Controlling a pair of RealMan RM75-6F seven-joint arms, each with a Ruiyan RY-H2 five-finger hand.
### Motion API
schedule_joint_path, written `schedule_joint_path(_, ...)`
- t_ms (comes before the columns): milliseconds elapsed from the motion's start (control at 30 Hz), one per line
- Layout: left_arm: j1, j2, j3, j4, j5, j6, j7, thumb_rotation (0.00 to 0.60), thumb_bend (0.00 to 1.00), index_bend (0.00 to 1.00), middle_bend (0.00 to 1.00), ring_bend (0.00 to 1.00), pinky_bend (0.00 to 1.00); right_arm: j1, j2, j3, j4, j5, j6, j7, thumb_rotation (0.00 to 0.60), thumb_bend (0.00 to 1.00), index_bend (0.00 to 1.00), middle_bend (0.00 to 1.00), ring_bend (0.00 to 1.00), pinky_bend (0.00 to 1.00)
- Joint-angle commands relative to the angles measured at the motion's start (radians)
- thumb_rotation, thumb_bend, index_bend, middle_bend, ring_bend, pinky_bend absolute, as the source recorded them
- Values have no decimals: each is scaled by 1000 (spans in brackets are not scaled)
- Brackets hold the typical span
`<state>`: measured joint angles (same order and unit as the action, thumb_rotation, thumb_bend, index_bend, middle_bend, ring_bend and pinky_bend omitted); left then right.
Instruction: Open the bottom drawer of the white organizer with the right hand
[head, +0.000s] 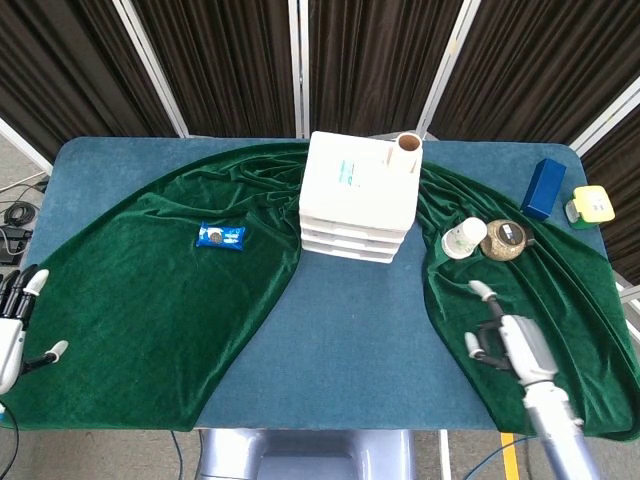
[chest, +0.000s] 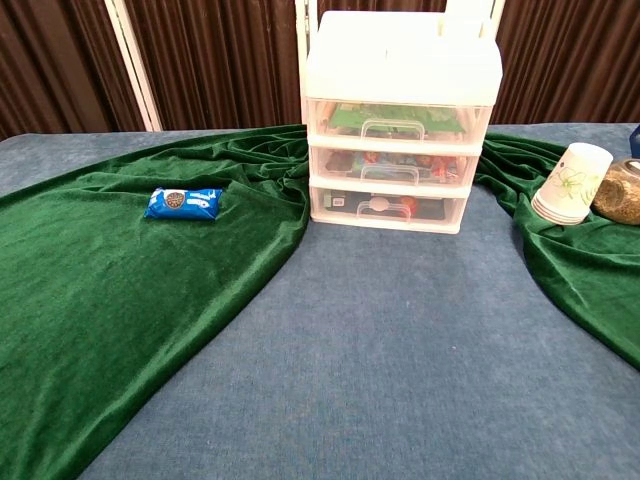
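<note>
The white organizer (head: 358, 196) stands at the table's middle back with three clear drawers, all closed (chest: 398, 120). Its bottom drawer (chest: 388, 208) has a small clear handle at the front. My right hand (head: 510, 340) hovers over the green cloth near the front right, well short of the organizer, turned edge-on with its fingers apart and nothing in it. My left hand (head: 12, 325) rests open at the table's front left edge. Neither hand shows in the chest view.
A green velvet cloth (head: 150, 290) drapes both sides of the blue table (head: 350, 340). A blue snack packet (head: 220, 237) lies left. A paper cup stack (chest: 572, 183) and a brown pot (head: 503, 240) sit right of the organizer; a blue box (head: 543, 188) stands far right.
</note>
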<state>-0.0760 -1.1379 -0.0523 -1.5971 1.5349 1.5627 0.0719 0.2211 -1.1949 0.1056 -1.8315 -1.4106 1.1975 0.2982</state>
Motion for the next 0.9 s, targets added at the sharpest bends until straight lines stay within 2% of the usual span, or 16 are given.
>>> schedule_joint_path(33, 1, 3, 0, 1, -1, -1, -9, 600, 109, 0, 0, 0, 0, 111, -41, 44, -128, 160, -226, 205, 600, 481, 63, 837, 906, 808)
schedule_joint_path(167, 2, 10, -2, 2, 0, 3, -29, 600, 109, 0, 0, 0, 0, 173, -93, 91, -135, 260, -354, 339, 600, 494, 61, 837, 906, 808)
schedule_joint_path(333, 3, 15, -7, 5, -9, 2, -51, 600, 109, 0, 0, 0, 0, 217, -173, 132, -103, 345, -406, 399, 600, 504, 62, 838, 905, 808)
schedule_joint_path(600, 4, 19, -8, 11, -5, 5, -73, 600, 108, 0, 0, 0, 0, 317, -330, 209, 10, 514, -472, 424, 600, 507, 71, 837, 906, 808)
schedule_joint_path(900, -3, 23, -9, 11, -13, -14, -82, 600, 109, 0, 0, 0, 0, 387, -474, 245, 136, 636, -462, 372, 600, 508, 103, 832, 903, 808)
